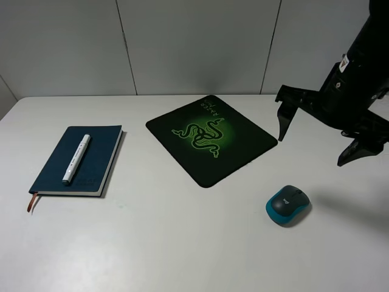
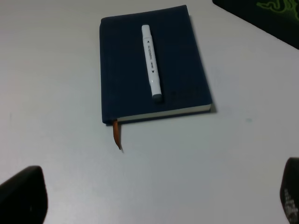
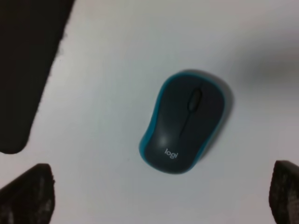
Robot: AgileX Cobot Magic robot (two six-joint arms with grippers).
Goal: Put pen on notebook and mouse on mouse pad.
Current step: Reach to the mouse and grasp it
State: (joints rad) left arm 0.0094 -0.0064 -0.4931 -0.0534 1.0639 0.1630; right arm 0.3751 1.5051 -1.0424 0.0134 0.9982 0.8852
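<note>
Navy notebook bears the pen in the high view, while the mouse sits off the mouse pad, at its 4 o'clock, below the spread, empty right gripper. Left wrist view: the left gripper is splayed and holds nothing, its job apparently done. Right wrist view: wide jaws flank the mouse, seemingly aligned to grasp.

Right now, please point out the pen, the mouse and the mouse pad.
pen (image 2: 152, 63), left wrist view, middle of the white barrel.
mouse (image 3: 181, 127), right wrist view, dark grey top between wheel and logo.
mouse pad (image 1: 202, 135), exterior high view, green logo at its centre.
</note>
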